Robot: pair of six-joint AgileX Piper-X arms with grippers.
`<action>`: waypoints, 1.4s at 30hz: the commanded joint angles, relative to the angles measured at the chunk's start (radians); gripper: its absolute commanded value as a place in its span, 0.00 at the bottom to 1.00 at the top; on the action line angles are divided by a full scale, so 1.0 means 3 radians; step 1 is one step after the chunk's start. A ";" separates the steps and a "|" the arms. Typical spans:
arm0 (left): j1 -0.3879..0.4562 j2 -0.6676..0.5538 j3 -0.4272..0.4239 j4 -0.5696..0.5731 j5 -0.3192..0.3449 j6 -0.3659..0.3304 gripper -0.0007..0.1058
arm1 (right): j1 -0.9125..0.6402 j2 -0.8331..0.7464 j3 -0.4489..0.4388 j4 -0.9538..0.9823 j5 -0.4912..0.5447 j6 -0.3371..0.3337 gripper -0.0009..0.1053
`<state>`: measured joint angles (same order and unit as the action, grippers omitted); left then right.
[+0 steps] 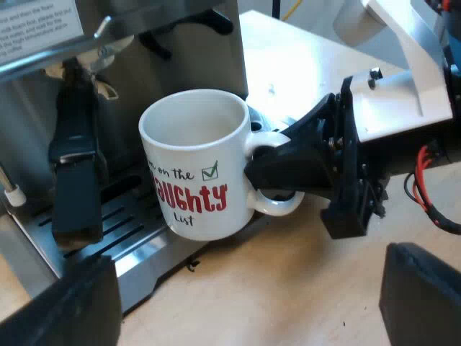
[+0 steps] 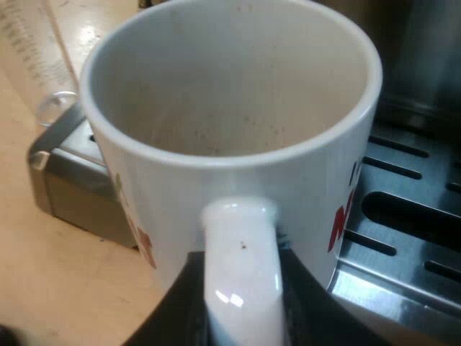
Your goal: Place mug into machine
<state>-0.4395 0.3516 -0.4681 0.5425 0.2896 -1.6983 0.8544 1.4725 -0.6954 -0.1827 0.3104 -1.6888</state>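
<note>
left wrist view: you have the mug (image 1: 191, 166) by its handle in the right gripper (image 1: 272, 171), jaws clamped, at the edge of the drip tray (image 1: 133, 249), seemingly not yet seated; left gripper (image 1: 241, 299) jaws wide, empty.

Quick tally from us: we count one mug (image 1: 194, 166), one espresso machine (image 1: 169, 50), one measuring glass (image 2: 29, 50), one dark handle (image 1: 72, 162), plus two grippers, left gripper (image 1: 245, 288) and right gripper (image 1: 277, 173).

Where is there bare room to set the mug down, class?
The slotted drip tray beside the mug is bare, as is the table along the tray's edge. It is crowded where the dark handle hangs over the tray and where the measuring glass sits at its corner.
</note>
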 commanded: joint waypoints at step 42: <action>-0.0010 0.0071 -0.0001 -0.0105 0.0098 -0.0021 0.70 | -0.0006 0.1070 -0.0954 -0.0526 0.0503 -0.0055 0.01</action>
<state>-0.4395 0.3674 -0.4681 0.5208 0.3111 -1.6983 0.8544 1.7970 -0.9586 -0.3107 0.4441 -1.6938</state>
